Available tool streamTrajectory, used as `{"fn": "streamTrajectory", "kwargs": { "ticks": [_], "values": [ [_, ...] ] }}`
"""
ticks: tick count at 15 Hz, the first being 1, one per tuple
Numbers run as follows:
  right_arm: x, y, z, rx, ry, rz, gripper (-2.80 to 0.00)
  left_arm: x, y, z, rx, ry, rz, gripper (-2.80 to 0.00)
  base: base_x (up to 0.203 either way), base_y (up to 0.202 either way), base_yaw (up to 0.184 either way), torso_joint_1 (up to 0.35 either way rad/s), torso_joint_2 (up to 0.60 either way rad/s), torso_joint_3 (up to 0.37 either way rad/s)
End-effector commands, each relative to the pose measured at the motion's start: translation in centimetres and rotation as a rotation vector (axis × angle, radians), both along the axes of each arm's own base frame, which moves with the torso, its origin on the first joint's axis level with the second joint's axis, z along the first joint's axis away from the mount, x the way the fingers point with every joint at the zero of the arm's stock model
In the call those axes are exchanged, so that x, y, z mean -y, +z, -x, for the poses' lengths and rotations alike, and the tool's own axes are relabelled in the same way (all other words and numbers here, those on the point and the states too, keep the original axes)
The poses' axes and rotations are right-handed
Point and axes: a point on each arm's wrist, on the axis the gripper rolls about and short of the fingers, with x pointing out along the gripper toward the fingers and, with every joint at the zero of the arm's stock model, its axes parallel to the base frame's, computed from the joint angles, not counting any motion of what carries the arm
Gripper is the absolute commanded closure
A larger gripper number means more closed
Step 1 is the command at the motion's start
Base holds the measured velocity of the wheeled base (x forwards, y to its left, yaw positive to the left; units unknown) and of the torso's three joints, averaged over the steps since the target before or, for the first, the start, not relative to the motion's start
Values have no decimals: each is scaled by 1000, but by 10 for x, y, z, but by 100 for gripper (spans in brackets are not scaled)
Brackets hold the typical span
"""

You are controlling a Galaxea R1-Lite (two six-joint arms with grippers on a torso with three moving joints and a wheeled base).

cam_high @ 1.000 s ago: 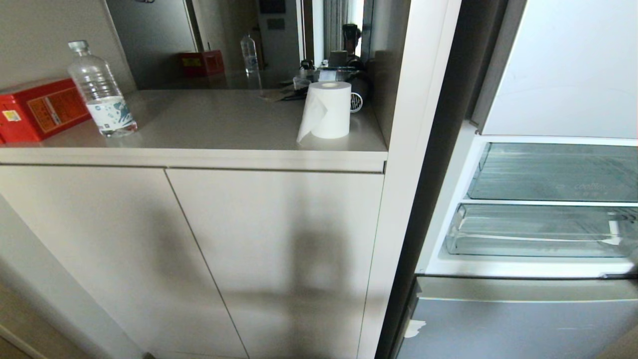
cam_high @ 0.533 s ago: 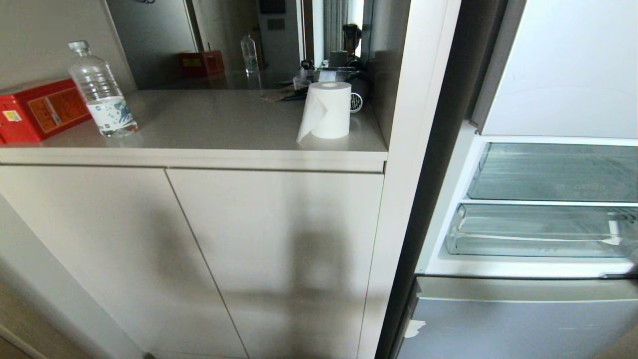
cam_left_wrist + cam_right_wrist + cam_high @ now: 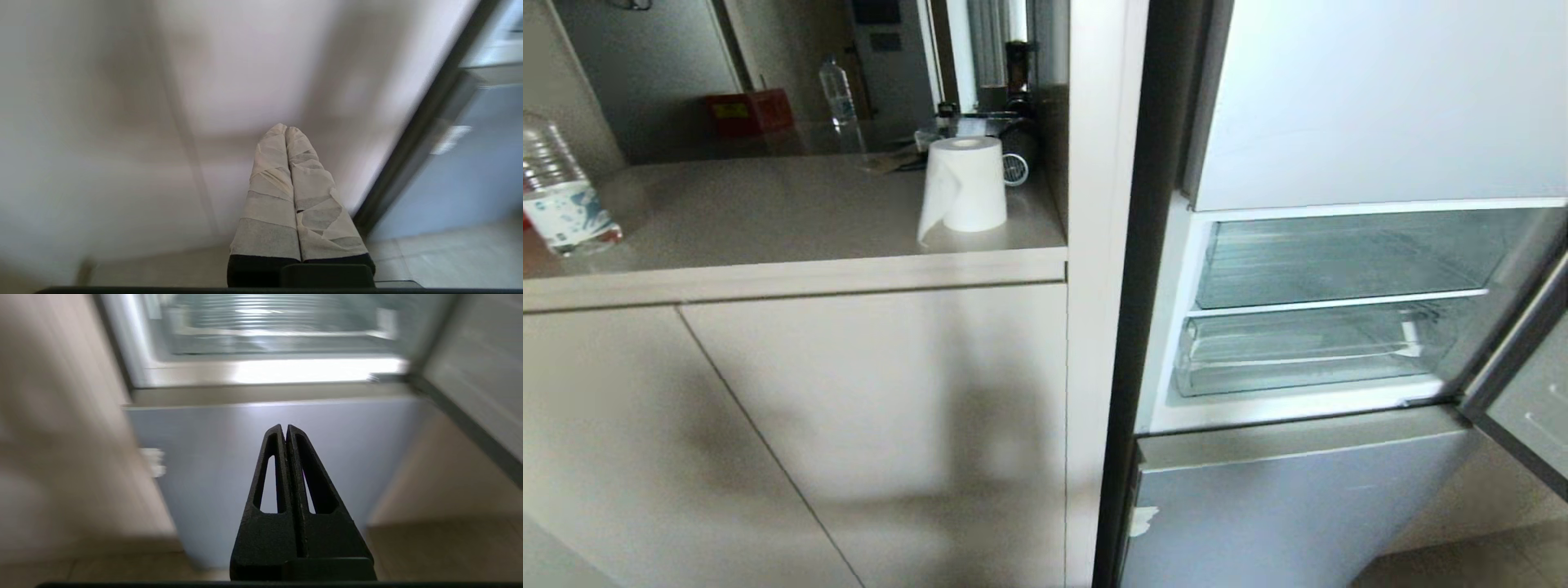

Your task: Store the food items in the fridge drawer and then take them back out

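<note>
No food items show in any view. The fridge drawer [image 3: 1298,363] is a clear, shallow tray at the bottom of the open fridge compartment; nothing shows in it. It also appears at the far end of the right wrist view as the fridge drawer [image 3: 278,326] with a ribbed floor. My right gripper [image 3: 284,426] is shut and holds nothing; it points at the pale blue-grey lower fridge door, below the drawer. My left gripper [image 3: 286,128], its fingers wrapped in tape, is shut with nothing in it and faces a beige cabinet door. Neither arm is in the head view.
A clear bin [image 3: 1339,257] sits above the drawer. The open fridge door [image 3: 1523,392] juts out at the right. The lower fridge door [image 3: 1282,498] is shut. On the counter [image 3: 768,204] to the left stand a paper roll [image 3: 964,184] and a water bottle [image 3: 560,200].
The whole head view has slid leftward, so the camera has turned towards the fridge. The fridge opening now sits nearer the middle. The things themselves have not moved.
</note>
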Motion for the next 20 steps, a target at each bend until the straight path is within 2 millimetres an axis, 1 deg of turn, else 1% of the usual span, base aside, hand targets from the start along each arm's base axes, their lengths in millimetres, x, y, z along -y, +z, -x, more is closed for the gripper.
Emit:
{"fn": "streamTrajectory", "kwargs": {
  "ticks": [1,18,20],
  "values": [
    [0,0,0,-1,0,-2,0,0,0,0,-1,0,0,0,-1,13,-177,2,-3,3],
    [0,0,0,-2,-1,-15,0,0,0,0,0,0,0,0,-1,8,-175,3,3,2],
    [0,2,0,11,2,-12,0,0,0,0,-1,0,0,0,1,11,-160,3,6,4]
  ]
}}
